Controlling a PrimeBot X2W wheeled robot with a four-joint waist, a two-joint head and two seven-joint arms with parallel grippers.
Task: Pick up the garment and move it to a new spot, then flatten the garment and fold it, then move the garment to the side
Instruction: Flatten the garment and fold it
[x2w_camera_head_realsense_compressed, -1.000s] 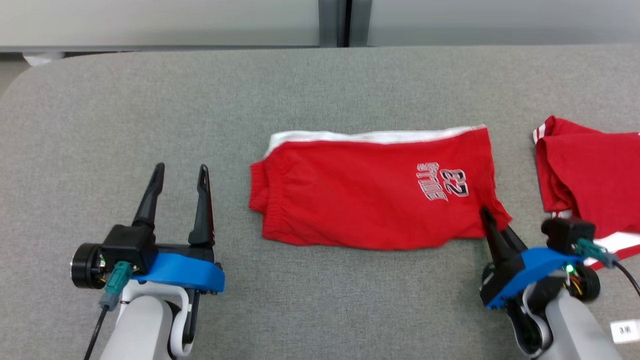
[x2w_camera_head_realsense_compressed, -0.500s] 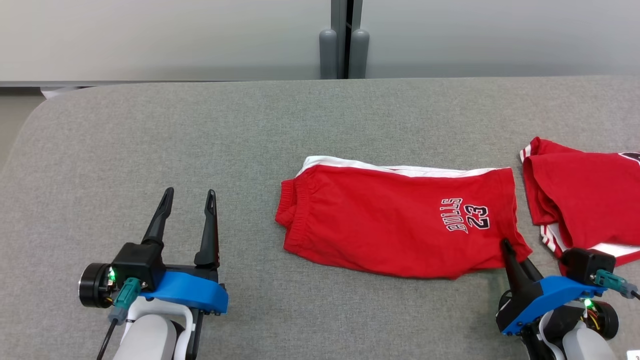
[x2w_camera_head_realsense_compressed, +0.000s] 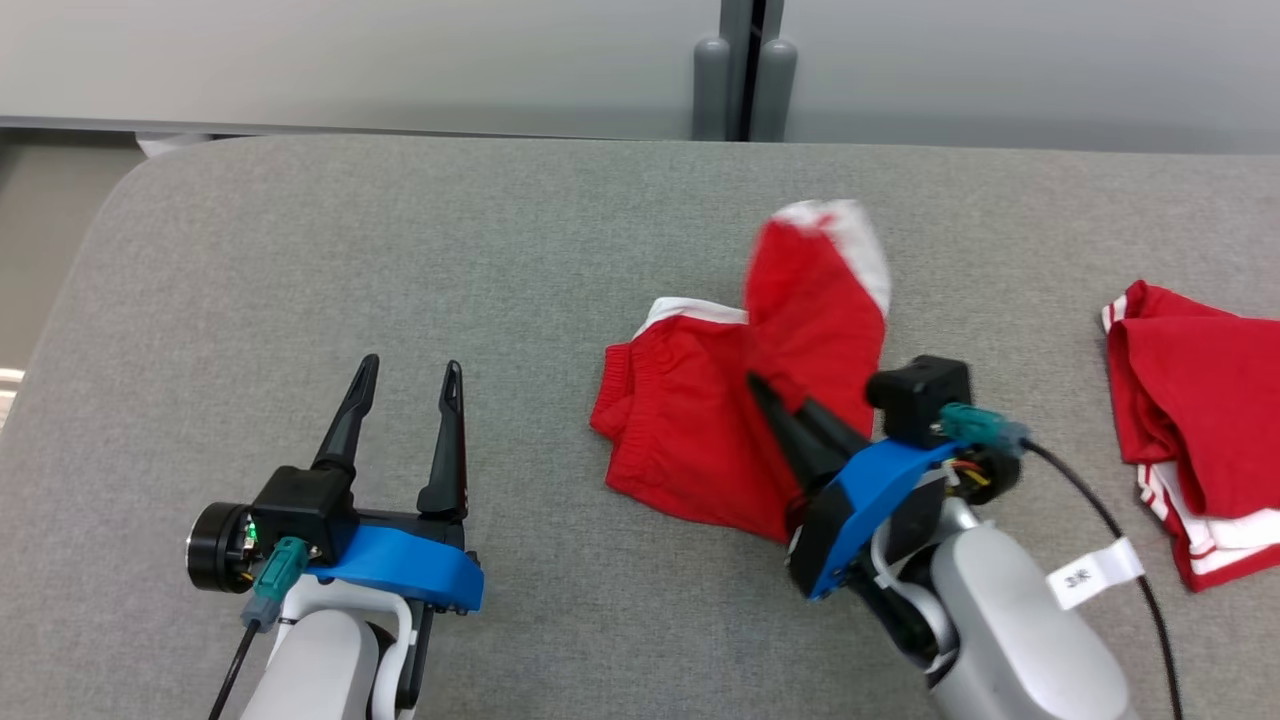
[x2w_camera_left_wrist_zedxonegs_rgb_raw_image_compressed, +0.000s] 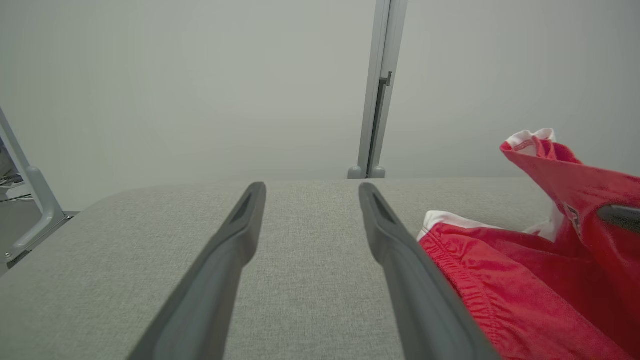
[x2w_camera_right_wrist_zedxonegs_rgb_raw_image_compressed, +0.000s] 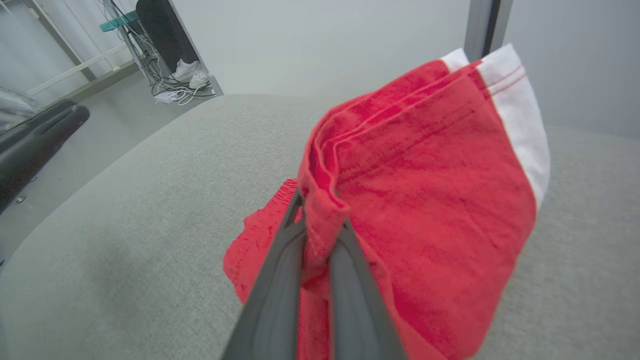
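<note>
The garment (x2w_camera_head_realsense_compressed: 700, 430) is a pair of red shorts with white trim, lying on the grey table (x2w_camera_head_realsense_compressed: 400, 250). My right gripper (x2w_camera_head_realsense_compressed: 765, 395) is shut on its leg hem and holds that end lifted and folded over toward the waistband. From the right wrist the pinched red cloth (x2w_camera_right_wrist_zedxonegs_rgb_raw_image_compressed: 425, 165) rises above my right gripper (x2w_camera_right_wrist_zedxonegs_rgb_raw_image_compressed: 317, 220). My left gripper (x2w_camera_head_realsense_compressed: 410, 375) stands open to the left of the shorts, touching nothing. Through the left wrist camera my left gripper (x2w_camera_left_wrist_zedxonegs_rgb_raw_image_compressed: 310, 192) spreads wide, with the shorts (x2w_camera_left_wrist_zedxonegs_rgb_raw_image_compressed: 500, 270) to its right.
A second red garment (x2w_camera_head_realsense_compressed: 1200, 400) with white stripes lies at the table's right edge. A grey post (x2w_camera_head_realsense_compressed: 740, 70) stands behind the far edge. The table's rounded corner (x2w_camera_head_realsense_compressed: 130, 180) is at the far left. A white tag (x2w_camera_head_realsense_compressed: 1095, 572) hangs on my right arm's cable.
My right gripper has carried the shorts' right end up and to the left, folding it over the rest. The head camera has also shifted. My left gripper stayed open in place.
</note>
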